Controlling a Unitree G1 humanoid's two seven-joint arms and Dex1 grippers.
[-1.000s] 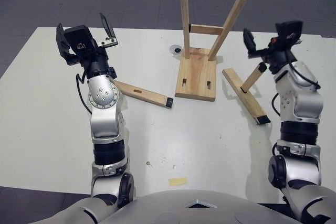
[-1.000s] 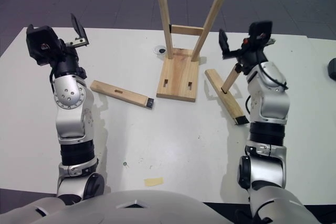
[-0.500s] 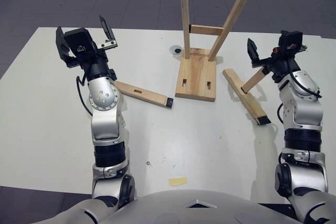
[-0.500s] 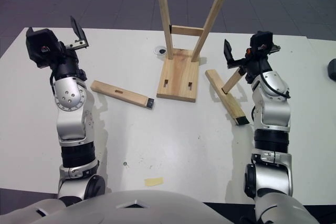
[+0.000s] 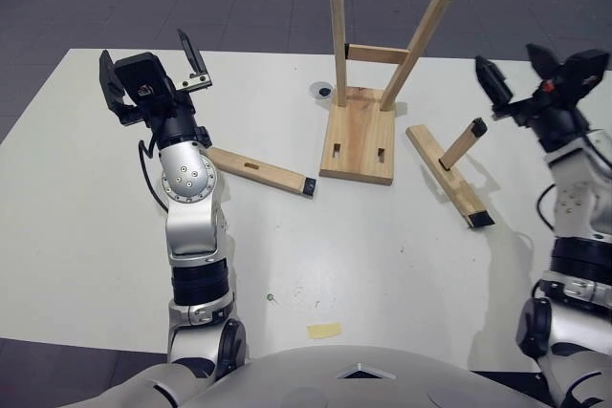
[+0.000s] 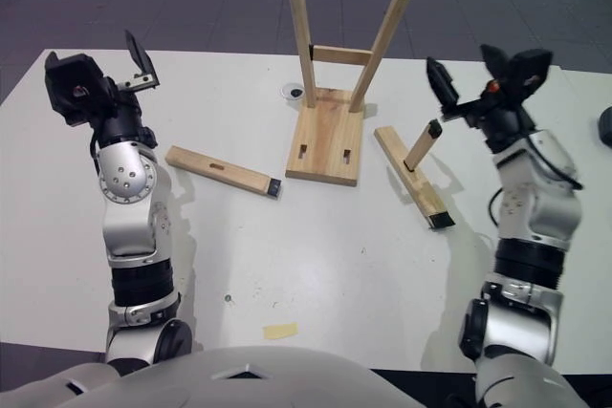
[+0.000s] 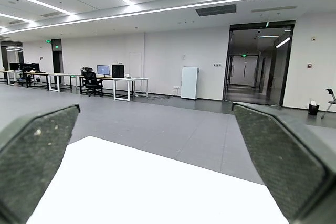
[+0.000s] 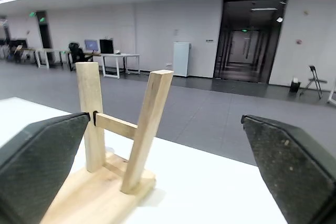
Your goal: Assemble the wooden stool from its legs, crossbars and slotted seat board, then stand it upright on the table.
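The wooden stool is only half built. Its pale slotted seat board [image 5: 359, 136] lies face-down at the far middle of the white table [image 5: 402, 274]. Two upright wooden legs [image 5: 337, 35] are planted in its far end, with a short crossbar [image 5: 376, 53] bridging them. The right one of the pair leans outward, and the board's two near slots are empty. A third wooden leg with a black end cap [image 5: 260, 171] lies flat to the board's left, near our left arm. A fourth leg [image 5: 448, 177] lies to the board's right, with a crossbar stub [image 5: 461, 142] sticking up from it at a tilt.

Our left gripper [image 5: 151, 56] hangs over the table's left part, fingers spread wide and holding nothing. Our right gripper [image 5: 513, 66] hovers just beyond the stub, clear of it, likewise spread wide and empty.

We see three ways this could go wrong. The stub looks only loosely seated, so lifting the fourth leg by it could pull it free and drop the leg. The leaning upright suggests slack joints, so a sideways knock from our right arm could rack or topple the half-built frame. Our left forearm could also sweep the third leg out of position as it comes down.
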